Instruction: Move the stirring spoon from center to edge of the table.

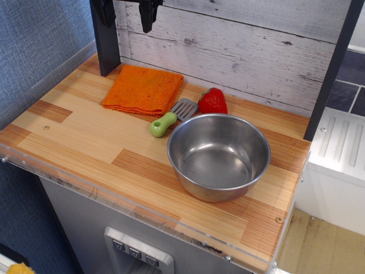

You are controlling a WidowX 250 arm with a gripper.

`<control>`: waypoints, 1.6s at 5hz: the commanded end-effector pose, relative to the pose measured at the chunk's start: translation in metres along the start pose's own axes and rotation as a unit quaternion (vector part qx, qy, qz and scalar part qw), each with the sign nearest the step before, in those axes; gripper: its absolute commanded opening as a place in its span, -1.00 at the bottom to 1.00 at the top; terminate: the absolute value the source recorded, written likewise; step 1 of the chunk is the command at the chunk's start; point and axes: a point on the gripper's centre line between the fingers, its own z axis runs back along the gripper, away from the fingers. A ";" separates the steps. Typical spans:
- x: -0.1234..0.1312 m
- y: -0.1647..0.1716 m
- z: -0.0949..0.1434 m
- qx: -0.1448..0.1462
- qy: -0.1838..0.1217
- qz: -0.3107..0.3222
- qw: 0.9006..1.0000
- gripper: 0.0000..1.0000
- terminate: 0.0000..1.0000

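The stirring spoon lies flat near the middle of the table. Its lime-green handle points to the front left and its grey slotted head to the back right, next to the red toy strawberry. My gripper hangs high at the top left of the view, well above and behind the spoon. Only its two black fingertips show, spread apart with nothing between them.
A folded orange cloth lies just left of the spoon's head. A steel bowl stands right in front of the spoon. A dark post rises at the back left. A clear acrylic rim lines the front edge.
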 end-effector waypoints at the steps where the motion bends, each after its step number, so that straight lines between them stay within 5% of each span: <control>1: 0.000 0.000 0.000 0.000 0.000 0.000 1.000 1.00 -1.00; 4: -0.040 -0.029 -0.009 0.001 -0.023 -0.098 0.995 1.00 -1.00; 8: -0.088 -0.050 -0.065 -0.016 0.016 -0.182 0.983 1.00 -1.00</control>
